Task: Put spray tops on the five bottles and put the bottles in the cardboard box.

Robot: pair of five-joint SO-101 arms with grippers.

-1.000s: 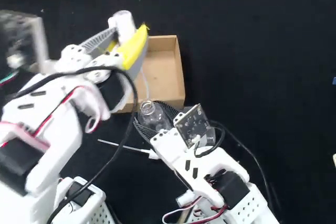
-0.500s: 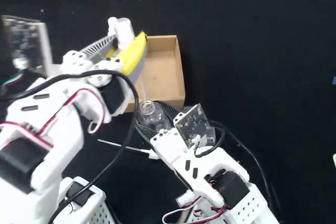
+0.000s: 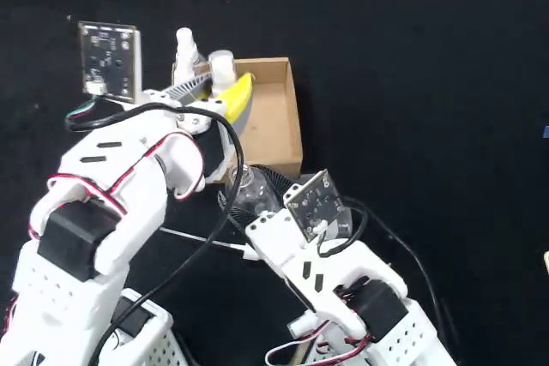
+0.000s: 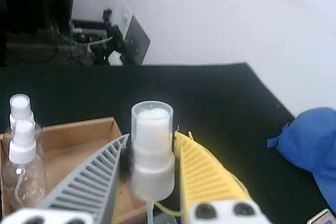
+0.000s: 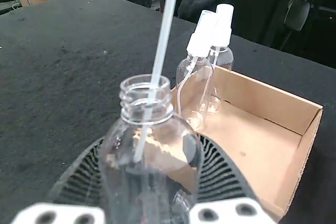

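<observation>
On the black cloth [image 3: 429,83] beside the box [image 3: 274,126], an open bottle [image 5: 148,129] is being clamped by the right gripper [image 5: 151,156]; a spray top [image 4: 152,129] is being pinched above by the left gripper [image 4: 151,148], tube [image 5: 159,45] in neck. White wall [image 4: 236,14] behind.

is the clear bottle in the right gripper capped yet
Not capped: the clear plastic bottle has a bare neck, only the thin tube runs into it; the white spray top is in the left gripper.
</observation>
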